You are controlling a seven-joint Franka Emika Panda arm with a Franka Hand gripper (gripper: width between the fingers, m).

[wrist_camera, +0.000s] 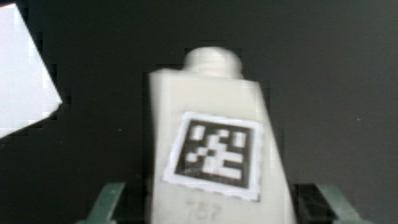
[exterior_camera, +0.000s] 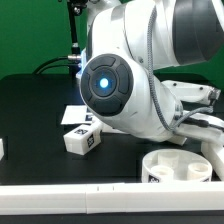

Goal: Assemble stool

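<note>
In the exterior view, the arm (exterior_camera: 120, 85) is seen filling most of the frame above the black table (exterior_camera: 30, 100). On the table a tagged leg (exterior_camera: 82, 138) is laid towards the exterior view's left and the round seat (exterior_camera: 180, 166) is set towards the exterior view's right, well apart from it and just behind a long white rail (exterior_camera: 90, 190). In the wrist view, a pegged leg (wrist_camera: 214, 130) is seen between the fingers (wrist_camera: 111, 200) of the gripper (wrist_camera: 217, 203), its square tag turned to the camera; the jaws are held partly open with one finger close at each side, but whether the leg is actually clamped cannot be told.
</note>
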